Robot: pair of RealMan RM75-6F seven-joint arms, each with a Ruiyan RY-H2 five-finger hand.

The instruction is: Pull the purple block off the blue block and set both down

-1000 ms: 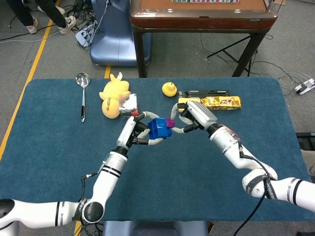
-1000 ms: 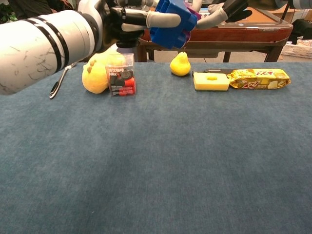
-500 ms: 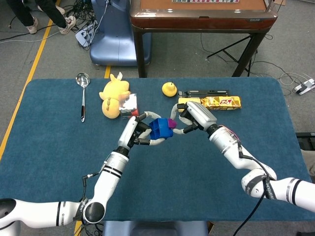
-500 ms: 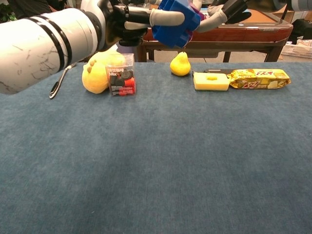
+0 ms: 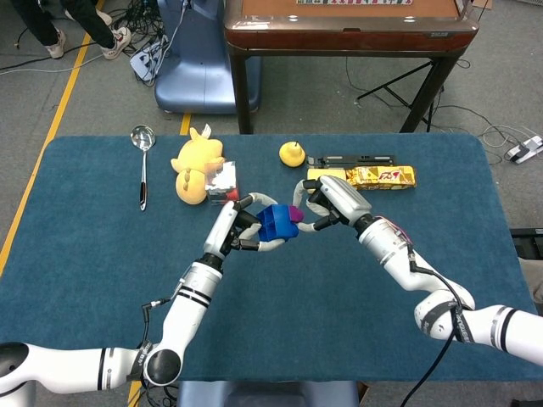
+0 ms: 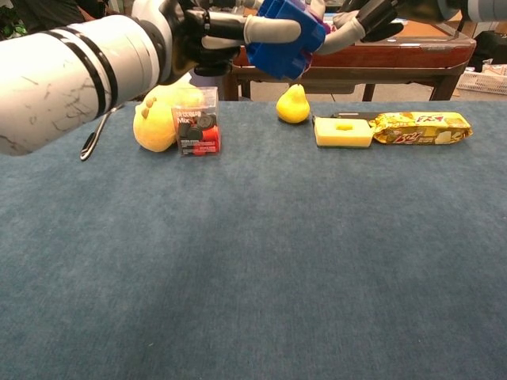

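Fingers (image 5: 254, 246) of the left hand (image 5: 236, 231) wrap around the blue block (image 5: 276, 222), holding it up in the air above the worktop (image 5: 102, 280), and the fingers of the right hand (image 5: 333, 202) close on the purple block (image 5: 294, 212), which sits at the blue block's far end, on the side nearest the right hand. Both blocks look joined: in the head view the purple one is pressed against the blue one with no gap that I can make out, and in the chest view only a sliver of purple (image 6: 318, 9) shows past the blue block (image 6: 283, 38) at the top of the picture (too little to judge the joint from there).

So, as a judgement, the pick-up and the two-handed grip are done, and the pull itself is either about to begin or barely begun. What remains is the separation, then lowering each block to the worktop and letting go.

Beyond the fingers, further from the robot, lie a yellow plush toy (image 5: 193, 165), a small clear box (image 5: 223, 181), a yellow pear (image 5: 293, 153) and a snack packet (image 5: 383, 175); a ladle (image 5: 142, 161) rests well off to the left of them
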